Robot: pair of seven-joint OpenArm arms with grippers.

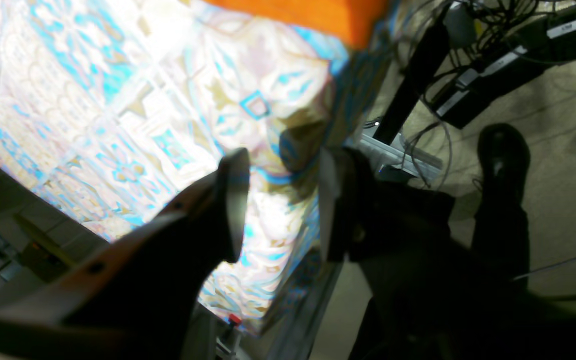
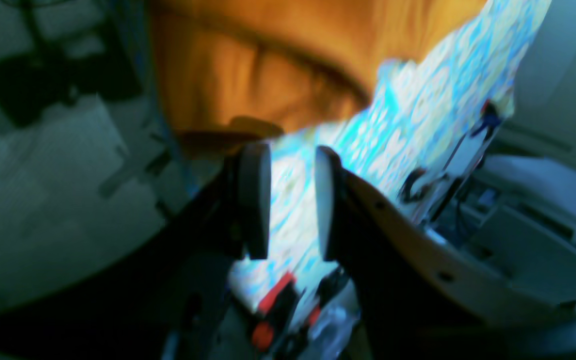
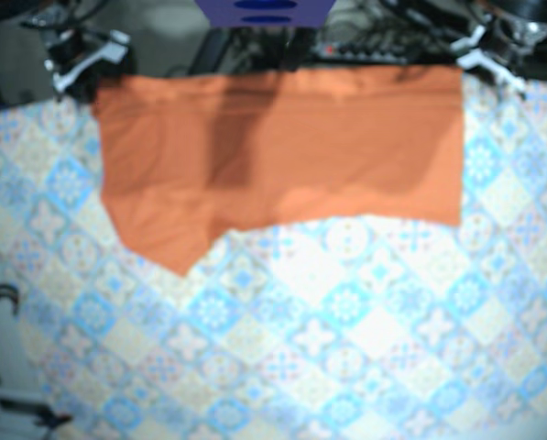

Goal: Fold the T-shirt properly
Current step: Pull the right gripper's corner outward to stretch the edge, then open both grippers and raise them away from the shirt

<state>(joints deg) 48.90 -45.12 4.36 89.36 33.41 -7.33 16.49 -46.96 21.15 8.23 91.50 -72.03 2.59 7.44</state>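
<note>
Two grippers show, both with jaws apart and holding nothing. In the base view we see the orange T-shirt (image 3: 282, 156) spread flat along the far edge of the patterned tabletop (image 3: 346, 348), one pointed flap reaching toward the middle. The wrist views show the jaws: the left gripper (image 1: 282, 170) is partly open over the tabletop's edge, while the right gripper (image 2: 292, 165) is parted less, near the shirt's edge. The left wrist alone catches a dark shoe (image 1: 503, 155) on the floor.
</note>
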